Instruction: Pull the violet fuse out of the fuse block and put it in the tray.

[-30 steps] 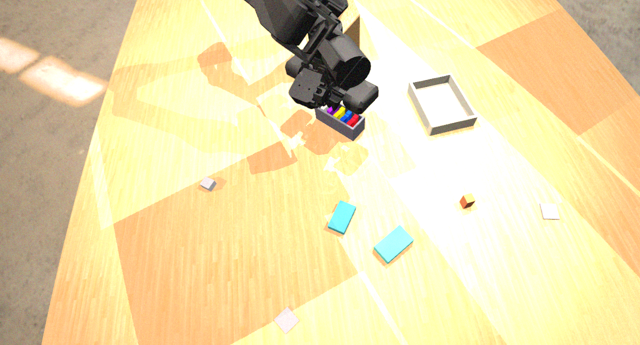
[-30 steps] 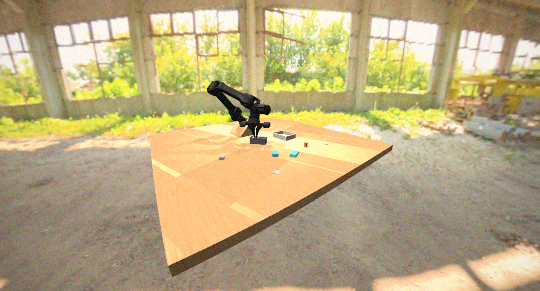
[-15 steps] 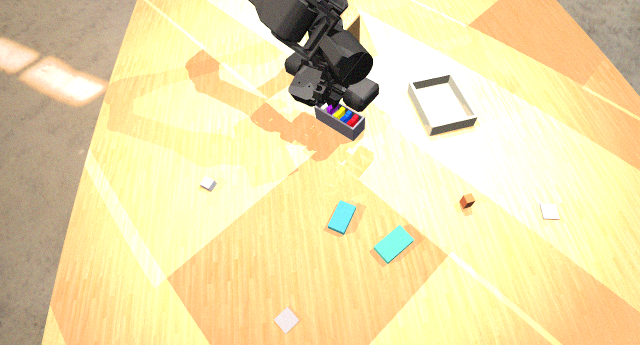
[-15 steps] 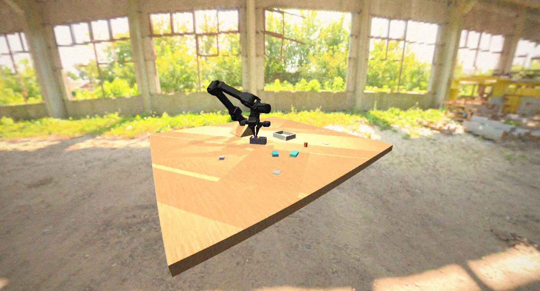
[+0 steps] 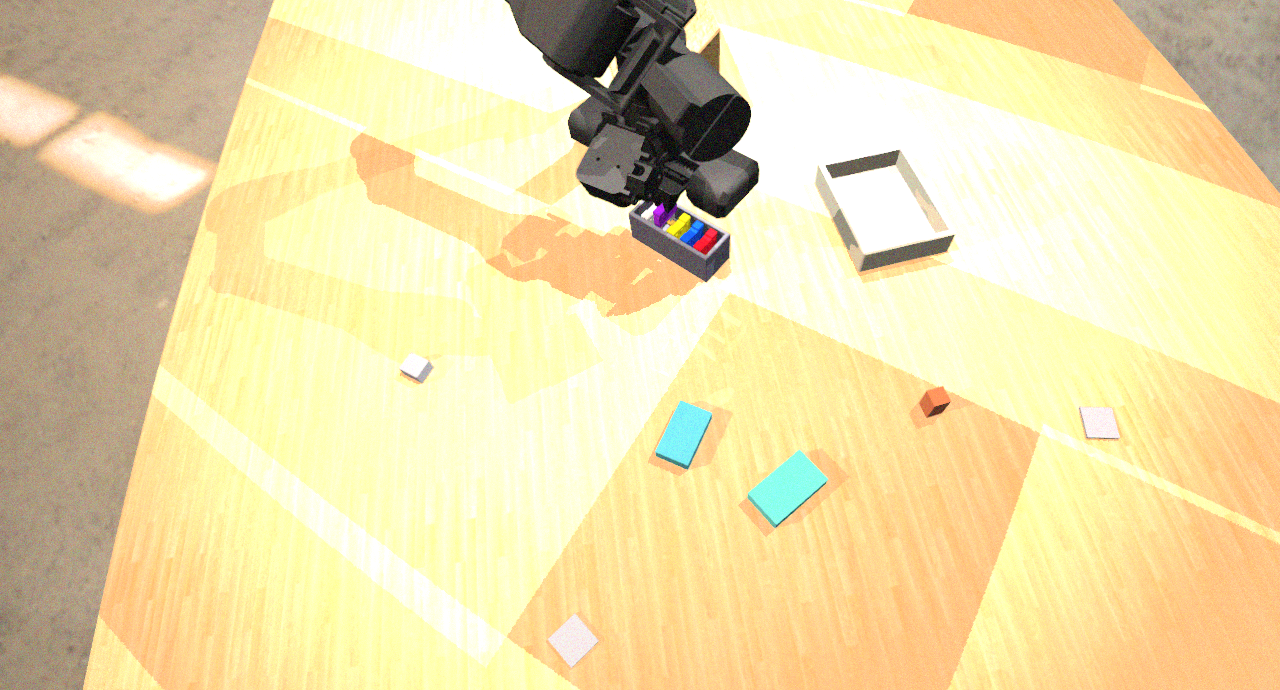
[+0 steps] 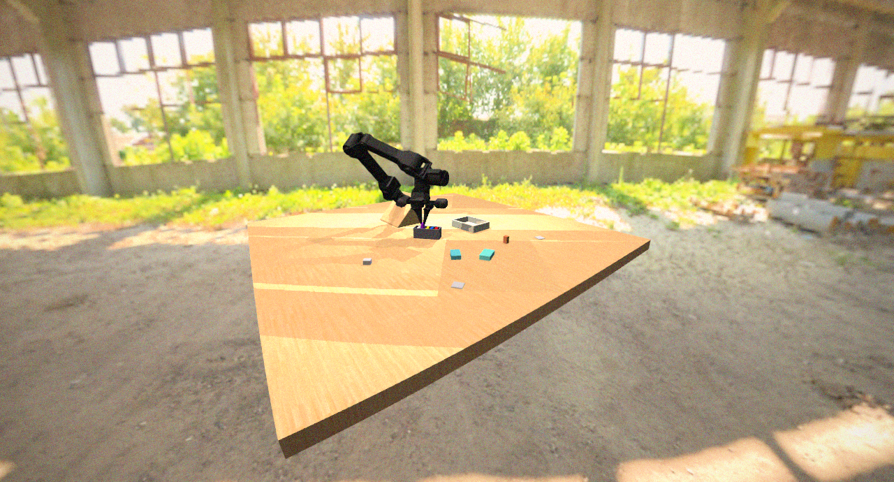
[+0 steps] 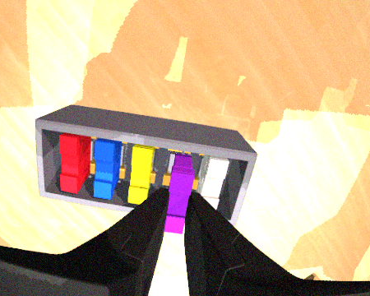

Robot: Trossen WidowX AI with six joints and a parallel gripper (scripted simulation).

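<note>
The gripper point(image 7: 177, 209) is closed nearly shut on the violet fuse point(image 7: 181, 187) at centre frame of the wrist view, the fuse raised above its neighbours yet over the block point(image 7: 141, 128). The extraction step appears to be in hand. The next move calls for a straight lift clear of the yellow fuse point(image 7: 141, 178) and white fuse point(image 7: 215, 177), then travel to the tray point(image 5: 881, 209) at upper right in the top view.

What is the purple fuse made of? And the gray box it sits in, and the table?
The purple fuse, pinched in the gripper, looks like matte plastic: one flat bright colour, blocky, no shine. The gray box could be plastic or painted metal; its walls are plain and dull. The table looks like pale wood, with fine grain streaks running along it.
</note>
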